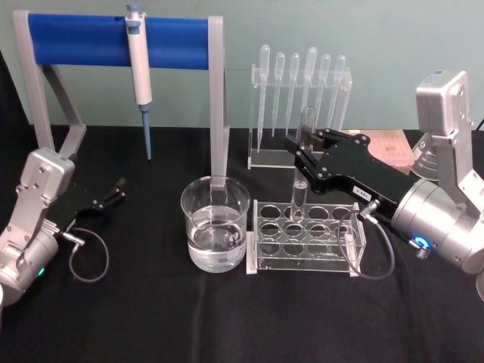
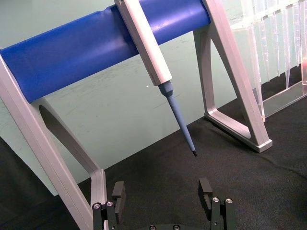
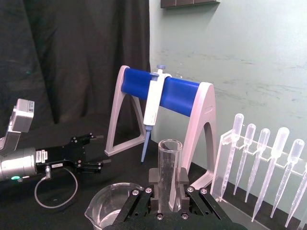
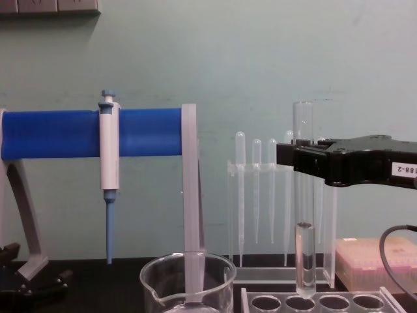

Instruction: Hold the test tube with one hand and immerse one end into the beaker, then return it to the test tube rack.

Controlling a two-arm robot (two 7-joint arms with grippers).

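So here's what we're looking at: the right gripper (image 1: 305, 147) has its jaws clenched on the test tube (image 1: 299, 193), grabbing it in the upper part, so the open rim pokes up above the jaws and most of the glass hangs below them. In the right wrist view the tube (image 3: 169, 163) sits dead centre between the two jaws of that gripper (image 3: 168, 194), pinched from both sides and standing upright. From the chest view the tube (image 4: 303, 261) is vertical, and its round bottom is right down at the top plate of the clear rack (image 4: 313, 303). We honestly can't tell if the tip is already inside a hole or just above it. In the head view it lines up with a back-row hole of the rack (image 1: 306, 265), just to the right of the beaker (image 1: 198, 227), which has clear liquid in it and stands beside the rack on the black bench (image 1: 151, 318). The tube and the beaker are apart. The left gripper (image 1: 117, 189) is parked off to the left, low over the bench, with its jaws spread and nothing between them (image 2: 163, 191). The micropipette (image 1: 139, 64) hangs on the blue stand (image 1: 83, 41) behind.
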